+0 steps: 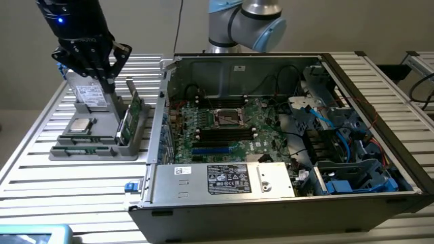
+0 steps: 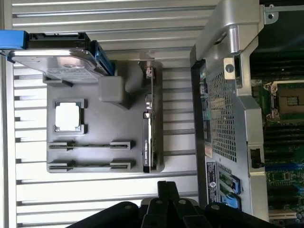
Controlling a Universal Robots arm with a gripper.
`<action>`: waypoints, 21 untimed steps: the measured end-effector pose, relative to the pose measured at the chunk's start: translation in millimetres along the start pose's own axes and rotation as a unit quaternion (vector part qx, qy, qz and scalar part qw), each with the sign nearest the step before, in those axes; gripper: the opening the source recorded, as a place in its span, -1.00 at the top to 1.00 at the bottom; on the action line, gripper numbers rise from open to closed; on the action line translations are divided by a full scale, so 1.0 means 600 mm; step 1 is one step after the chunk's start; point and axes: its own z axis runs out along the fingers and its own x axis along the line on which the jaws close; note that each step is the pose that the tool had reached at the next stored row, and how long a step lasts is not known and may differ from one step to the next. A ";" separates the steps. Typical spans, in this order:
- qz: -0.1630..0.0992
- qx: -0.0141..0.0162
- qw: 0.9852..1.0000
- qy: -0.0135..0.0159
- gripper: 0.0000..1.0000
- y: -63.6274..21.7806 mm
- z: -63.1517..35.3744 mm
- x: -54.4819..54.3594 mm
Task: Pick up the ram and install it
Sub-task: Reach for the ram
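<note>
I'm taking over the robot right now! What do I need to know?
Gripper: up above the gray holder at the exterior view's left, over the hard drive; no ram in it.
Ram: lying in the holder's front slot, apart from the gripper.
Motherboard: inside the open computer case; its black slots look empty.
Done: nothing shows yet.
Left: the pick-up and the install.

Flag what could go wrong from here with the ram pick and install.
1. The hand hangs by the drive, away from the ram; coming down there could hit the drive.
2. The ram seems to sit edge-up in the tray, a thin target; a small offset could miss or lever it.
3. The upright card and case wall stand close by; a swing toward the motherboard could clip them.
</note>
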 end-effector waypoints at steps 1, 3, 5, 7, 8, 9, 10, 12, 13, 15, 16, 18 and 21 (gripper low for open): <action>0.000 0.001 1.000 0.000 0.79 -0.001 0.001 0.005; 0.000 0.002 1.000 0.000 0.79 -0.002 0.003 0.017; 0.000 0.003 1.000 0.000 0.79 -0.004 0.007 0.031; 0.000 0.003 1.000 0.000 0.79 -0.005 0.013 0.044; 0.000 0.004 1.000 0.000 0.79 -0.006 0.016 0.050; 0.000 0.004 1.000 0.000 0.79 -0.006 0.019 0.055; 0.000 0.004 1.000 0.000 0.79 -0.007 0.022 0.059; 0.000 0.004 1.000 0.000 0.79 -0.007 0.028 0.064; 0.000 0.004 1.000 0.000 0.79 -0.008 0.031 0.067; 0.000 0.004 1.000 0.000 0.79 -0.008 0.036 0.073; 0.000 0.005 1.000 0.000 0.79 -0.009 0.039 0.077; 0.000 0.005 1.000 0.000 0.79 -0.009 0.044 0.086; 0.000 0.006 1.000 0.000 0.79 -0.011 0.050 0.102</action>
